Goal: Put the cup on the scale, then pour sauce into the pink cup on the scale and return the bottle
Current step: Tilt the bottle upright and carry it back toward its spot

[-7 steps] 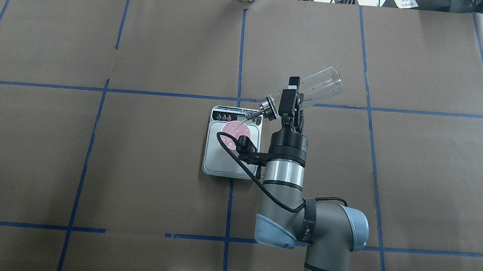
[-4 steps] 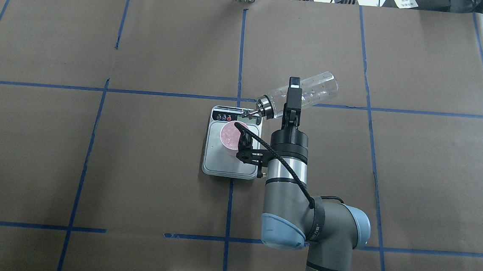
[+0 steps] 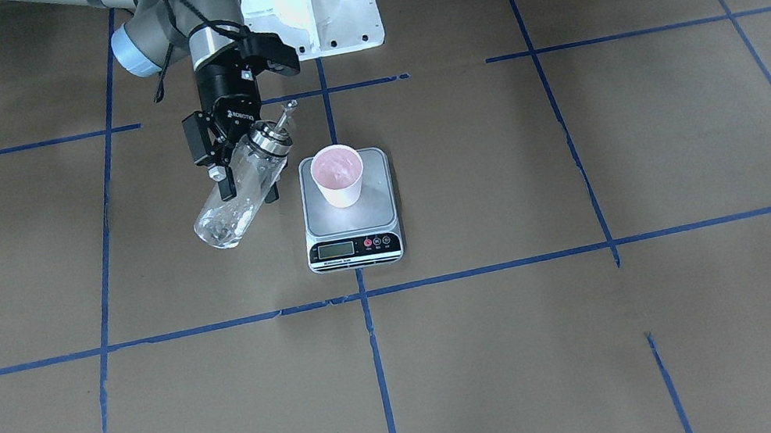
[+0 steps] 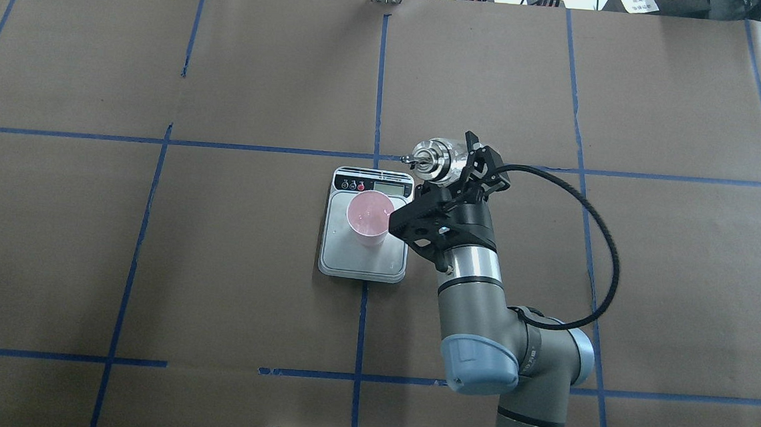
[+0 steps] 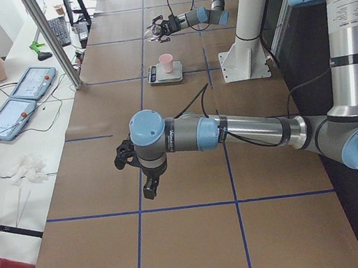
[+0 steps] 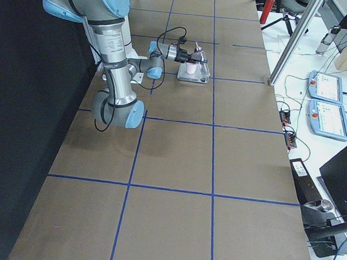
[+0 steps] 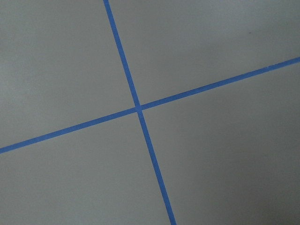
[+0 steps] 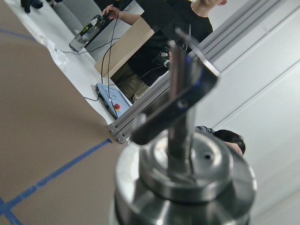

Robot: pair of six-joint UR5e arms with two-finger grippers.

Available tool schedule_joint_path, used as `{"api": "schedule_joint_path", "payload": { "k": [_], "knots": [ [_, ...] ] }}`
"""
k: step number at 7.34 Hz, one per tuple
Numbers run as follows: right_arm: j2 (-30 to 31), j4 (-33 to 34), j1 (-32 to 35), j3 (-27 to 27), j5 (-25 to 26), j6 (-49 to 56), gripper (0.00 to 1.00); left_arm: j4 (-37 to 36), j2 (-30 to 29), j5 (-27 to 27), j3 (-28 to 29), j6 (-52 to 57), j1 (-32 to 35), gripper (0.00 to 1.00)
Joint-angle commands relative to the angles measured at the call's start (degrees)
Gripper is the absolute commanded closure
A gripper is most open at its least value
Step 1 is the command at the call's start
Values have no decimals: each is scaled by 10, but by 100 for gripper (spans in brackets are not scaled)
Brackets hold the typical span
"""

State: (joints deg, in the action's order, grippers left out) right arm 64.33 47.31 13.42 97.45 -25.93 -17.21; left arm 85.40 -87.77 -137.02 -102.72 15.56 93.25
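Observation:
The pink cup stands on the silver platform of the scale, also in the front view, cup on scale. My right gripper is shut on the clear glass bottle, held just right of the scale's display end, off the table. The front view shows the bottle tilted, its silver cap uppermost and its spout clear of the cup. The cap and spout fill the right wrist view. My left gripper shows only in the exterior left view; I cannot tell if it is open.
The table is covered in brown paper with a blue tape grid. The white robot base stands behind the scale. Operators, tablets and cables sit along the far table edge. The left wrist view shows only paper and tape.
The right wrist has rotated and swung the bottle back from its spout-down tilt over the cup to cap-up. The spout has moved right, off the cup. Cup and scale have not moved.

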Motion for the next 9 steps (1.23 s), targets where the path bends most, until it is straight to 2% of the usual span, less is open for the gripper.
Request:
{"api": "schedule_joint_path", "payload": {
  "k": [1,2,5,6,7,8,9],
  "knots": [
    [11,-107,5,6,-19,-103,100,-1,1,0,-3,0,0,0],
    [18,-107,10,9,-56,-187,100,-1,1,0,-2,0,0,0],
    [102,-107,25,12,-120,-271,100,-1,2,0,-2,0,0,0],
    [141,-107,47,18,-162,-274,100,-1,2,0,-2,0,0,0],
    [169,-107,78,26,-217,-318,100,0,2,0,-1,0,0,0],
    [190,-103,115,30,-294,-399,100,0,2,0,-1,0,0,0],
    [228,-93,127,45,-308,-404,100,1,2,0,-1,0,0,0]
  ]
}}
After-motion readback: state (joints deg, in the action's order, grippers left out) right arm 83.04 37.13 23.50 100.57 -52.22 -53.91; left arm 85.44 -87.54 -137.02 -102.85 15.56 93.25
